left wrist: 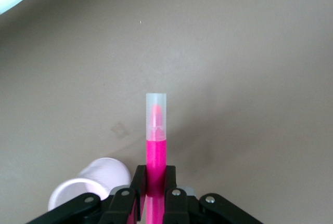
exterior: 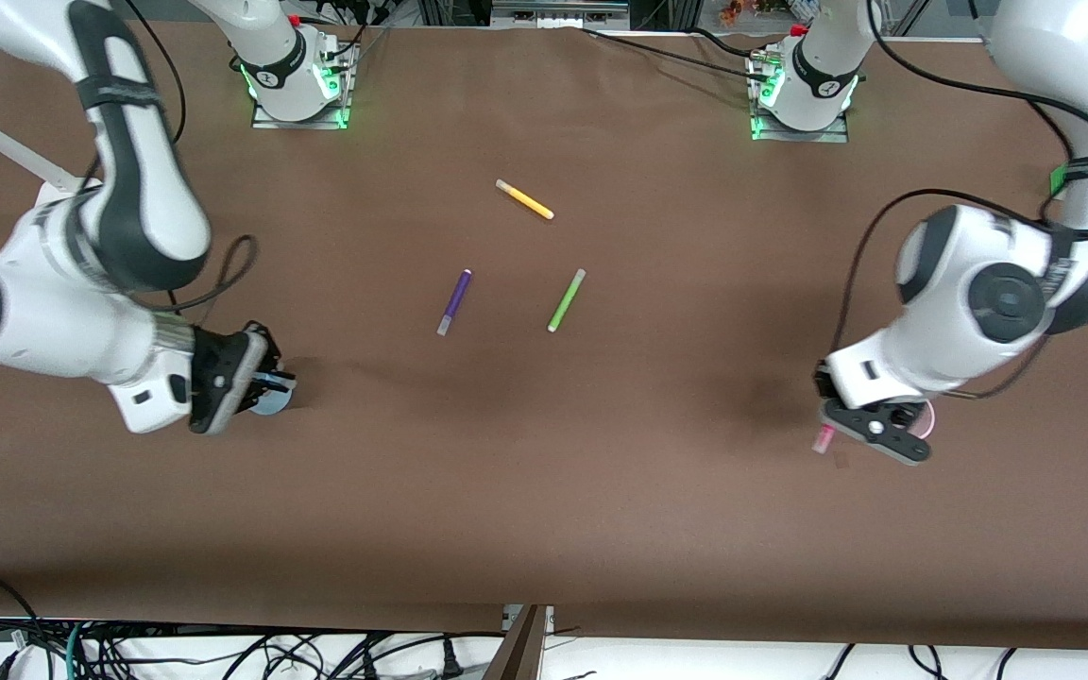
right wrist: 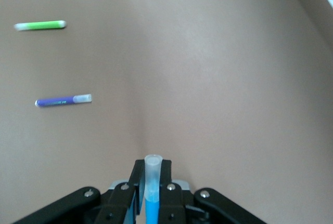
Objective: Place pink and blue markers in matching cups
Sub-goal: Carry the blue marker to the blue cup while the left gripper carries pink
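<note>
My left gripper [exterior: 844, 431] is shut on the pink marker [left wrist: 156, 148] at its body, and the pale cap [exterior: 823, 439] sticks out past the fingers. It hangs well above the table at the left arm's end, beside the pale pink cup [left wrist: 96, 181], whose rim [exterior: 927, 418] peeks out from under the hand. My right gripper [exterior: 265, 382] is shut on the blue marker [right wrist: 152, 180], gripped near its pale greyish cap. It is over the pale blue cup [exterior: 272, 402] at the right arm's end, which the hand partly hides.
Three other markers lie near the table's middle: yellow [exterior: 524, 199] nearest the robot bases, then purple [exterior: 454, 302] and green [exterior: 566, 300] side by side. Purple [right wrist: 63, 101] and green [right wrist: 40, 25] also show in the right wrist view. Cables hang at the table's near edge.
</note>
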Tool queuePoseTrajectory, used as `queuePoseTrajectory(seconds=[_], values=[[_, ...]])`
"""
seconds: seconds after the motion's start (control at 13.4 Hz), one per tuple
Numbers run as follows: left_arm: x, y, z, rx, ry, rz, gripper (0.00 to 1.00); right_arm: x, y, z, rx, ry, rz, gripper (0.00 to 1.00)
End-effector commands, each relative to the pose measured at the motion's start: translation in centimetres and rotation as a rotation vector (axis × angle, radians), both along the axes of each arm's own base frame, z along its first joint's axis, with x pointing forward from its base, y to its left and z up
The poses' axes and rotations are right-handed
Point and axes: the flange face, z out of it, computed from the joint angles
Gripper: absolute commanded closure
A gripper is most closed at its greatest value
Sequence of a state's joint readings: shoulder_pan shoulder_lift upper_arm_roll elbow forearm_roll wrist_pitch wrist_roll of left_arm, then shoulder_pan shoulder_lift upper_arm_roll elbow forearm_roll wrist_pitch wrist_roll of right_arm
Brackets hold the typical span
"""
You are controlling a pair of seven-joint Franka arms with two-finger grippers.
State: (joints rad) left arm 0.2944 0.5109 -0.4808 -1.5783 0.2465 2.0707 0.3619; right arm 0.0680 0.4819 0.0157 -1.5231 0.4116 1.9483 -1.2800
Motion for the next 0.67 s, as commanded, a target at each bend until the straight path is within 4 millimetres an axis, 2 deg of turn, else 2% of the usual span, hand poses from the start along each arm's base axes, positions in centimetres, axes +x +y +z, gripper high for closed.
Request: queuePoseTrajectory(seconds=[0.0, 0.22, 0.37, 0.6], values=[[-0.1, 4.5, -0.5, -0.112, -0.030, -0.202, 1.00, -0.2, -2.5, -1.2, 0.109, -0.022, 0.087, 1.00], [-0.1, 9.3, -1.4, -0.255, -0.079, -0.377, 1.00, -0.4, -4.8, -3.6, 0.233, -0.040, 0.125, 1.00], [-0.1, 11.9, -2.9, -0.367, -0.132, -0.469, 1.00, -0.7, -5.9, -5.1, 0.289, -0.057, 0.145, 1.00], [-0.9, 16.7, -8.2, -0.532, -0.212, -0.555, 1.00, -1.3, -7.4, -6.4, 0.308, -0.052, 0.183, 1.00]])
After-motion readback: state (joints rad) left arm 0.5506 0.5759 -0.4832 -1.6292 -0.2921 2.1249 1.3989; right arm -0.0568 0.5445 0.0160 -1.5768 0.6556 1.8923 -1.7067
